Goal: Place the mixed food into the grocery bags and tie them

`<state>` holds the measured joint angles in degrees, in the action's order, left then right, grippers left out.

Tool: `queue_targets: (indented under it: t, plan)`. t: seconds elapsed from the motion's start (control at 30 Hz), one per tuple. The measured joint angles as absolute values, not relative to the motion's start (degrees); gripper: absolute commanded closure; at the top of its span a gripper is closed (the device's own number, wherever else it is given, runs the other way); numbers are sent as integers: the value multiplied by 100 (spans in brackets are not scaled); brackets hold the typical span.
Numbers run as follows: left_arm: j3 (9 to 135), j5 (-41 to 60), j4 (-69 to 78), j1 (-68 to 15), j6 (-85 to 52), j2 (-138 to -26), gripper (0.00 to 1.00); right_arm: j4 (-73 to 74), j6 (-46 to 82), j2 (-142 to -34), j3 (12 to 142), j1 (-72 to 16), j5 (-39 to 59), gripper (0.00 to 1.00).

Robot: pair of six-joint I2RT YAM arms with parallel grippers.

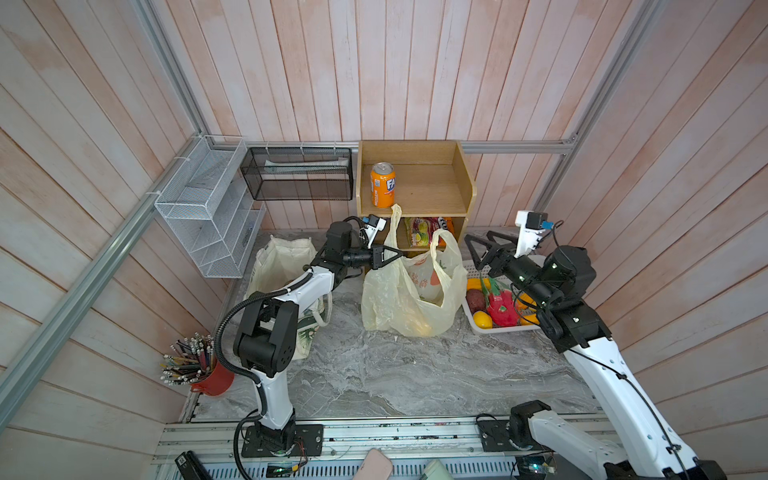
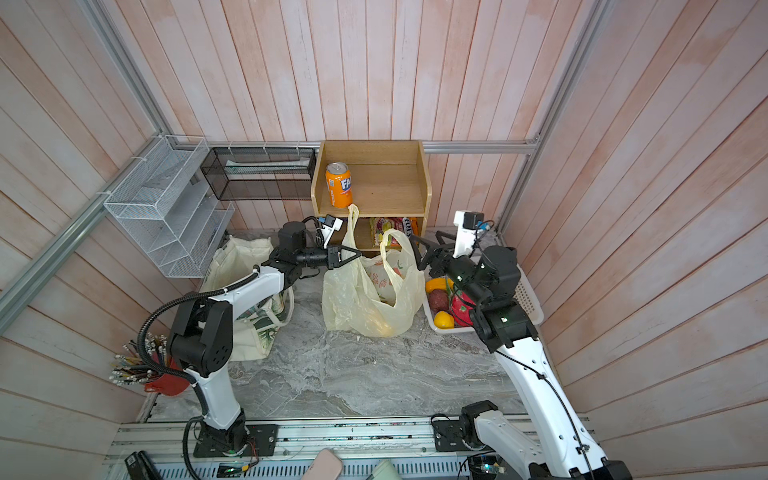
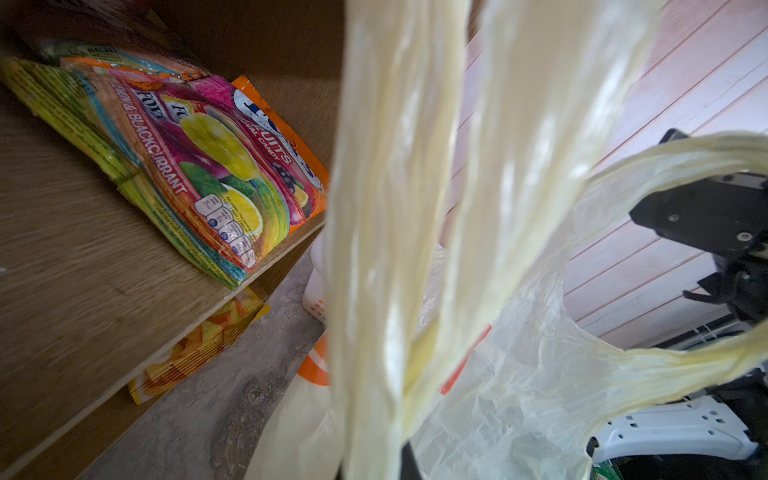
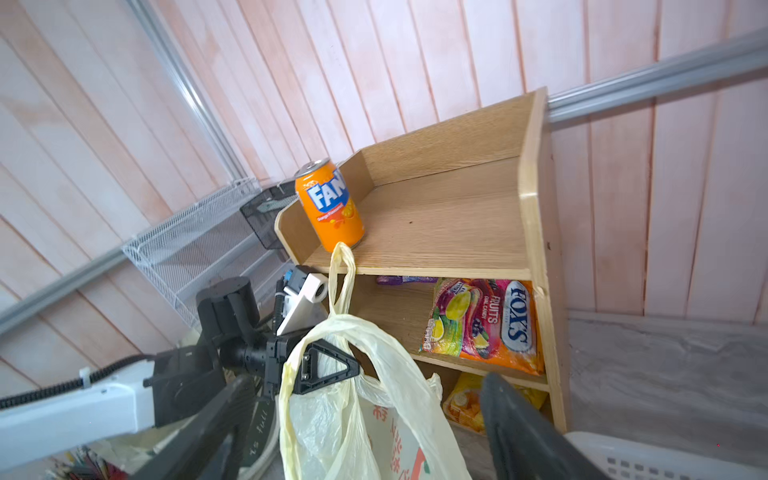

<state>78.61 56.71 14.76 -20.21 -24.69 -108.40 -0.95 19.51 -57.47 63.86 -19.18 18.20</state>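
Left black-fingered gripper [image 1: 398,254] sticks out level, pinching the pale-yellow plastic bag [image 1: 390,303]; right black-fingered gripper [image 1: 478,237] sits alongside, jaws wide apart.

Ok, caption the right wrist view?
Left gripper shut on the plastic bag handle, orange soda can on the wooden shelf behind.

Soft, even light fills both top views; the marble tabletop [image 1: 395,374] bears only faint shadows, and the wall planks [image 1: 124,104] bow at the edges. In the left wrist view the plastic bag [image 3: 395,208], close to the lens, is blurred and washed pale.
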Motion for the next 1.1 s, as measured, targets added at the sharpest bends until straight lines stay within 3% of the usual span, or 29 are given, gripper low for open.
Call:
queue_targets:
  t: [0.3, 0.57, 0.83, 0.93, 1.0, 1.1]
  plan:
    - [7861, 5671, 1474, -2021, -2469, -10840, 100, -499, 104, -7111, 7463, -3411, 381, 10]
    - [7861, 5675, 1474, -2021, -2469, -10840, 100, -659, -582, -7297, 7463, -3415, -294, 9]
    - [7861, 5699, 1476, -2021, -2469, -10840, 100, -545, -552, -7284, 7177, -2845, 119, 11]
    - [7861, 5717, 1476, -2021, -2471, -10840, 100, -526, -392, -7286, 7054, -2585, 493, 32]
    - [7865, 5725, 1479, -2021, -2473, -10842, 100, -499, -322, -7286, 7054, -2502, 731, 53]
    - [7865, 5758, 1479, -2021, -2493, -10844, 100, -451, -242, -7286, 7057, -2491, 1000, 76]
